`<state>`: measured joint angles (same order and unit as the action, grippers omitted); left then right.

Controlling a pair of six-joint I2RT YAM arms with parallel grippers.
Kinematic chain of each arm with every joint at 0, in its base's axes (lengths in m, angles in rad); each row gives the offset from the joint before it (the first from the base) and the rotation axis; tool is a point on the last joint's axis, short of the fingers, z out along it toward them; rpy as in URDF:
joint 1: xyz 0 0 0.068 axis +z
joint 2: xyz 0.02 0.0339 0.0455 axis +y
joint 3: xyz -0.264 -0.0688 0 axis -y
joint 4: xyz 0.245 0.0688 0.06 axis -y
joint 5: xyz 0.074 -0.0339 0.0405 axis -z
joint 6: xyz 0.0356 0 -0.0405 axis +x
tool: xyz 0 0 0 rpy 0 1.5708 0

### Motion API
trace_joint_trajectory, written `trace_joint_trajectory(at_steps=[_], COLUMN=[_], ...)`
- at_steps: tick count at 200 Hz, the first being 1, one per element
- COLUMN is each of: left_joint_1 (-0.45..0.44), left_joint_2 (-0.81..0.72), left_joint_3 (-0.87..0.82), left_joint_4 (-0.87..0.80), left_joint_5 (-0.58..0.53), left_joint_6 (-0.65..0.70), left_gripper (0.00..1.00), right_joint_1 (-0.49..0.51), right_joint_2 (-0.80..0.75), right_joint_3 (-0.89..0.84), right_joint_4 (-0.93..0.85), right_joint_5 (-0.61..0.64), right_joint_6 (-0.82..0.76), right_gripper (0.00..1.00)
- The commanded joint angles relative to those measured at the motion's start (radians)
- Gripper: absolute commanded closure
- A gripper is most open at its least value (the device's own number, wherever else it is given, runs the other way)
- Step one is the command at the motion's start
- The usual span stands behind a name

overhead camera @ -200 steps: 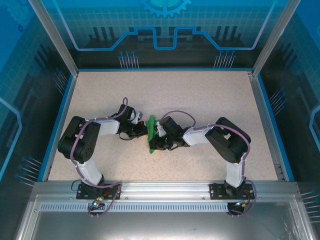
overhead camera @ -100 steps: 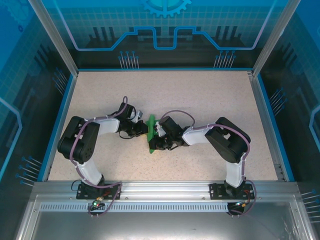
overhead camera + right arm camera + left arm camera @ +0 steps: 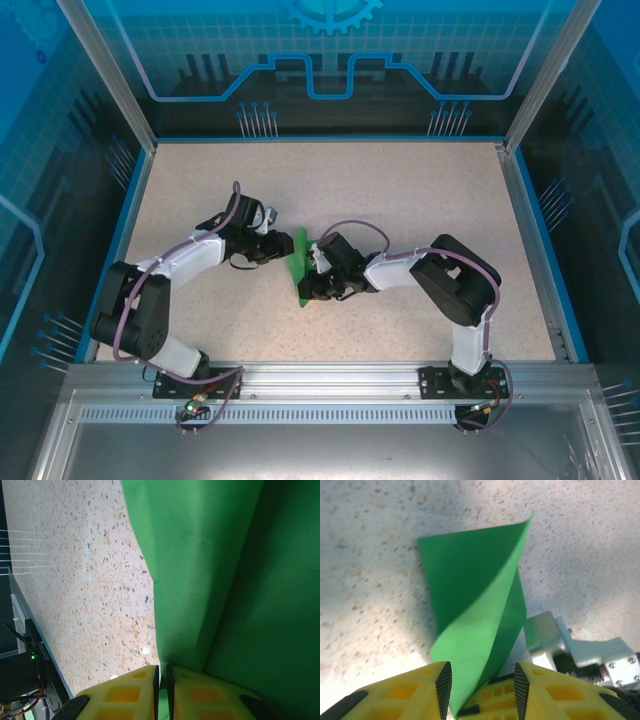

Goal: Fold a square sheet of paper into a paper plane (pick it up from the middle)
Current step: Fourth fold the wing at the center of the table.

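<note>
A: Start with the biggest thing. What about the table (image 3: pixel 420 190)?

B: It looks the same as before. It is pale and speckled.

A: And the arms?

B: The left arm (image 3: pixel 190 253) has changed a lot. A second ago its big black joint sat close in and the arm was bent up tight. Now that joint has swung down toward the near left corner. The arm is stretched out long toward the middle.

A: Did the right arm (image 3: pixel 455 280) move?

B: No. It is bent just the way it was.

A: Where is the green paper (image 3: pixel 297 265)?

B: It is in the middle of the table, lying between the two grippers. It has stayed in the same spot. The left wrist view shows it is folded, with one flap curling over the other.

A: What is the left gripper (image 3: pixel 481 682) doing?

B: Its jaws have let go. A second ago they were squeezed together. Now the yellow fingers (image 3: pixel 405 692) stand apart, and the bottom of the paper sits in the gap between them.

A: And the right gripper (image 3: pixel 161 672)?

B: Its jaws are clamped on the green paper, same as before. Only a thin dark line shows between its two yellow fingers (image 3: pixel 125 690). The paper's fold runs right down into that line.
</note>
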<state>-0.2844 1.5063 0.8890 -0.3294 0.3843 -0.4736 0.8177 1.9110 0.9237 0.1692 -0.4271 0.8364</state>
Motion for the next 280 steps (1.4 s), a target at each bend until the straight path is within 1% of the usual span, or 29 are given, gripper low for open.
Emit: trace_joint_trajectory(at_steps=[1, 17, 31, 62, 99, 173, 280], left_joint_1=[-0.009, -0.013, -0.023, -0.057, -0.071, -0.076, -0.076], left_joint_2=[-0.086, -0.089, -0.054, 0.028, 0.117, 0.232, 0.306], left_joint_3=[-0.03, -0.068, -0.077, -0.074, -0.07, -0.03, -0.013], left_joint_4=[-0.075, -0.017, 0.027, 0.074, 0.123, 0.133, 0.089], left_joint_5=[-0.041, 0.014, 0.051, 0.067, 0.085, 0.072, 0.016], left_joint_6=[-0.041, -0.074, -0.086, -0.089, -0.082, -0.041, 0.019], left_gripper=[0.6, 0.62, 0.68, 0.82, 0.9, 0.94, 0.95], right_joint_1=[0.02, 0.019, 0.02, 0.02, 0.02, 0.02, 0.027], right_joint_2=[0.036, 0.037, 0.036, 0.033, 0.028, 0.017, -0.041], right_joint_3=[-0.014, -0.016, -0.016, -0.016, -0.018, -0.028, -0.039], right_joint_4=[-0.06, -0.058, -0.057, -0.058, -0.057, -0.05, -0.033], right_joint_5=[0.025, 0.024, 0.024, 0.027, 0.03, 0.031, 0.049], right_joint_6=[-0.013, -0.011, -0.011, -0.012, -0.011, -0.012, -0.032], right_gripper=[0.85, 0.85, 0.85, 0.85, 0.85, 0.85, 0.84])
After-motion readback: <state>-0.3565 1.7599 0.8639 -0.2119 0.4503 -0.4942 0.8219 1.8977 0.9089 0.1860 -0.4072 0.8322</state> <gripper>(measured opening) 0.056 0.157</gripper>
